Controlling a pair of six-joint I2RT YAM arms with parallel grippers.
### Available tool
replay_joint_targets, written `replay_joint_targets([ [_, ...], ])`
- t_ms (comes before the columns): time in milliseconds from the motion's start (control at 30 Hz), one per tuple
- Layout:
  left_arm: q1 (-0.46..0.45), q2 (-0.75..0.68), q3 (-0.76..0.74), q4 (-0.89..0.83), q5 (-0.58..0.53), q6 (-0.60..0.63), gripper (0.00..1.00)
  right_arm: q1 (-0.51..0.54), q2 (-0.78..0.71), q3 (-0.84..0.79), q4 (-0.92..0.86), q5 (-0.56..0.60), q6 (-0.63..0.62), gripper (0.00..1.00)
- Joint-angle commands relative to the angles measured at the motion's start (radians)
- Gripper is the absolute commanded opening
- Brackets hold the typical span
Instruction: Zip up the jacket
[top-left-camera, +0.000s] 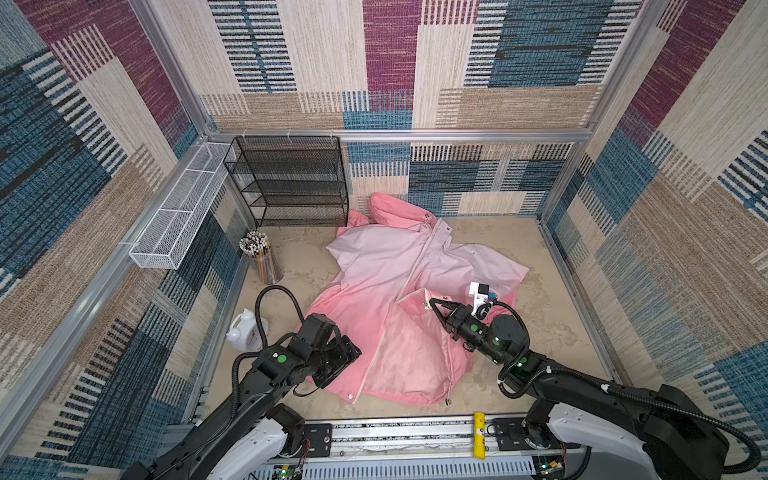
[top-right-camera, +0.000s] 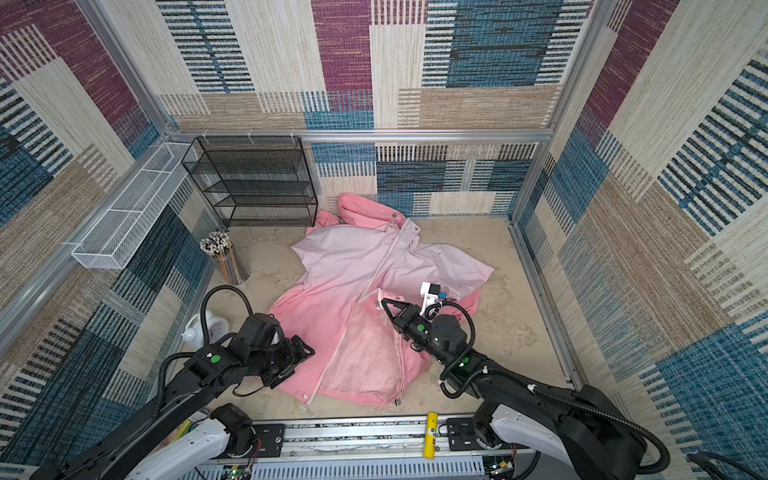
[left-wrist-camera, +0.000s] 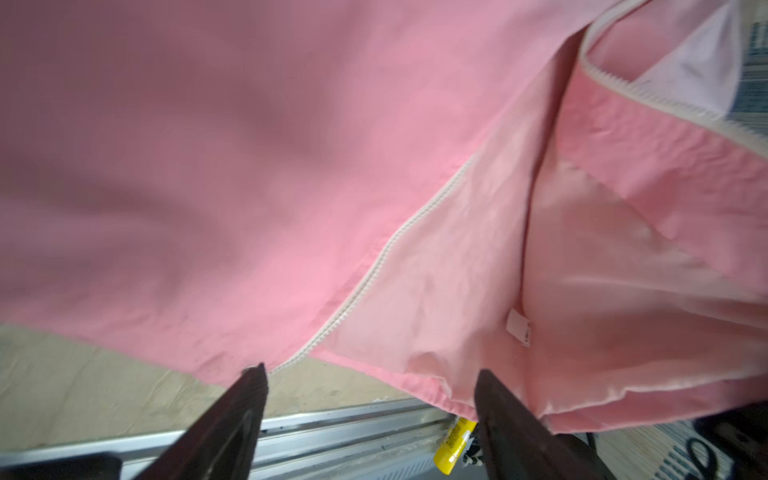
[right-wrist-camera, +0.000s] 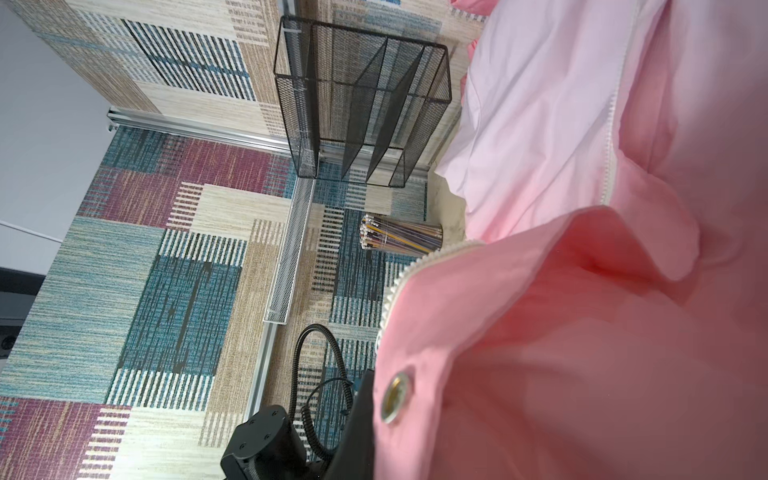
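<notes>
**Right pinches the flap, left hangs spread over the hem**

- The jacket (top-left-camera: 374, 270) lies on the sandy tabletop (top-left-camera: 540, 332). Its hood is against the back wall and its hem is toward the robot's base rail. The front is unzipped, and both top views show the paler lining between the two panels.
- Right gripper (top-left-camera: 432, 302): fingers pressed together on the edge of the jacket's right panel, partway up the front. The flap is raised and folded over itself. In the right wrist view the fabric drapes close to the lens, with a silver snap (right-wrist-camera: 395, 397) and the white zipper teeth (right-wrist-camera: 399, 286) along the held edge. Judgement: the hold is there to lift that zipper side off the table so it can be brought across to its mate.
- Left gripper (left-wrist-camera: 370, 372): fingers spread wide and holding nothing. It hovers over the hem where the other zipper track (left-wrist-camera: 374, 266) ends, with that end lying between the fingertips. Judgement: it is placed to take the bottom corner, where the two halves must be joined first.
- A small dark piece sits at the hem end of the right panel's track (top-left-camera: 448, 401). It may be the slider, but it is too small to tell.
- The pencil cup (top-left-camera: 266, 262) and the white clock (top-left-camera: 245, 332) stand to the left, off the fabric.
- Zipping is not yet begun.
</notes>
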Motion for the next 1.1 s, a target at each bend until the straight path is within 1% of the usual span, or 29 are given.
replay_joint_targets([
  [0, 0.000, -0.006, -0.004, -0.092, -0.014, -0.063, 0.80, -0.027, -0.005, -0.022, 0.073, -0.115, 0.004, 0.00],
  [133, -0.001, -0.011, -0.009, -0.139, -0.023, -0.057, 0.80, -0.052, -0.055, -0.044, 0.044, -0.144, 0.009, 0.00],
  [267, -0.001, -0.009, -0.101, -0.058, 0.035, -0.113, 0.79, -0.070, -0.104, -0.060, 0.020, -0.167, 0.008, 0.00],
  [367, -0.005, -0.054, -0.139, -0.054, 0.034, -0.133, 0.79, -0.078, -0.152, -0.063, -0.021, -0.173, 0.003, 0.00],
  [433, -0.005, -0.093, -0.174, -0.042, 0.034, -0.158, 0.77, -0.086, -0.179, -0.071, -0.042, -0.174, 0.004, 0.00],
  [567, -0.006, -0.144, -0.244, 0.033, 0.059, -0.197, 0.64, -0.096, -0.220, -0.072, -0.085, -0.179, -0.001, 0.00],
  [700, -0.006, -0.141, -0.284, 0.102, 0.067, -0.209, 0.56, -0.100, -0.228, -0.083, -0.084, -0.182, 0.003, 0.00],
  [800, -0.006, -0.126, -0.278, 0.114, 0.068, -0.185, 0.51, -0.101, -0.222, -0.091, -0.066, -0.182, 0.008, 0.00],
  [867, -0.007, -0.130, -0.278, 0.128, 0.063, -0.166, 0.45, -0.102, -0.224, -0.092, -0.067, -0.176, 0.006, 0.00],
  [967, -0.006, -0.170, -0.295, 0.187, 0.085, -0.168, 0.31, -0.104, -0.216, -0.087, -0.067, -0.184, 0.002, 0.00],
  [1000, -0.006, -0.179, -0.307, 0.212, 0.096, -0.181, 0.24, -0.105, -0.213, -0.085, -0.067, -0.188, 0.000, 0.00],
  [1067, -0.007, -0.185, -0.323, 0.249, 0.122, -0.198, 0.17, -0.106, -0.209, -0.085, -0.065, -0.191, 0.000, 0.00],
])
